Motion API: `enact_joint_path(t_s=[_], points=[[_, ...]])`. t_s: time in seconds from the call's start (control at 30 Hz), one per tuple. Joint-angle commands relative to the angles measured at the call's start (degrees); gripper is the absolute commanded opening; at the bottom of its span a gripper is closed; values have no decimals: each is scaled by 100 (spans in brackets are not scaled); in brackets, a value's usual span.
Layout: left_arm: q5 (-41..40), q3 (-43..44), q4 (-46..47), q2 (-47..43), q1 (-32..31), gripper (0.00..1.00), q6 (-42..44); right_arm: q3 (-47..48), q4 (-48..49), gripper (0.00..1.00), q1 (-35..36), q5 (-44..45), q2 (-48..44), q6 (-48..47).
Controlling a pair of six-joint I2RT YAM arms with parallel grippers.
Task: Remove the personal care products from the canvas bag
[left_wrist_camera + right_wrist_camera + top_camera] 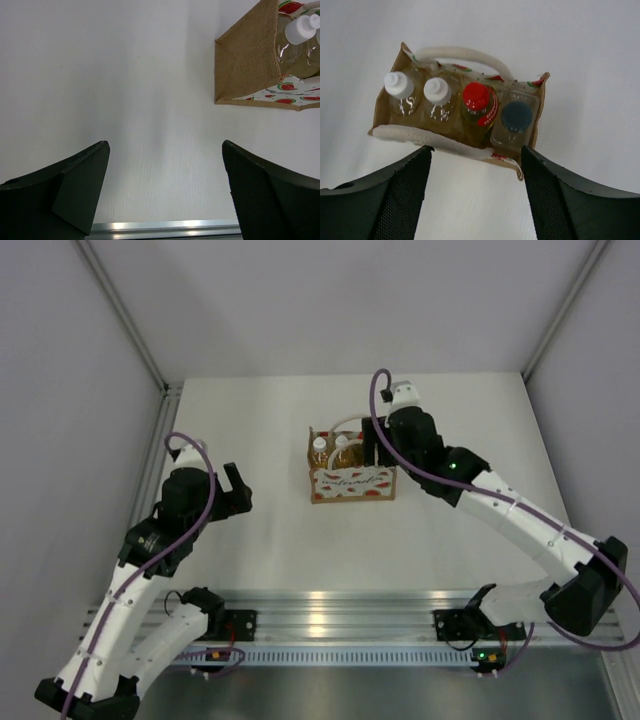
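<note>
bench [265,540]: white, matte | near edge: silver rail [330,602]; carries both arm bases | on bench: canvas bag [351,483]; upright, near the middle; patterned front facing the rail

Four bottles [438,92] are lined up inside the bag [540,100], set just ahead of the right gripper [476,152]. The bag is seen ahead-right of the left gripper [165,145], well apart.

Coarse, rough-woven tan cloth for the canvas bag [247,60], with a smoother printed panel [295,95]; soft, matt white cord handles [460,52]; clear glossy plastic bottles [440,107] under smooth plastic caps [399,84]; matt white bench [125,75]; matt black, finely dimpled fingers [560,200] on the right hand [476,148]; shiny brushed metal rail [330,605].
</note>
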Motion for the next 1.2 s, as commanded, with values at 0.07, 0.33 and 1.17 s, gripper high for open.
enact_joint_path(t_s=[0.07,0.33,1.17], points=[[113,-76,335,-81,-6,98,-44,662,358,65,74,1291,659,-126],[165,-94,353,-46,-15,98,-27,374,340,59,-66,1135,283,-117],[1123,407,704,447,-15,98,-572,662,437,51,-1297,-474,1317,-126]])
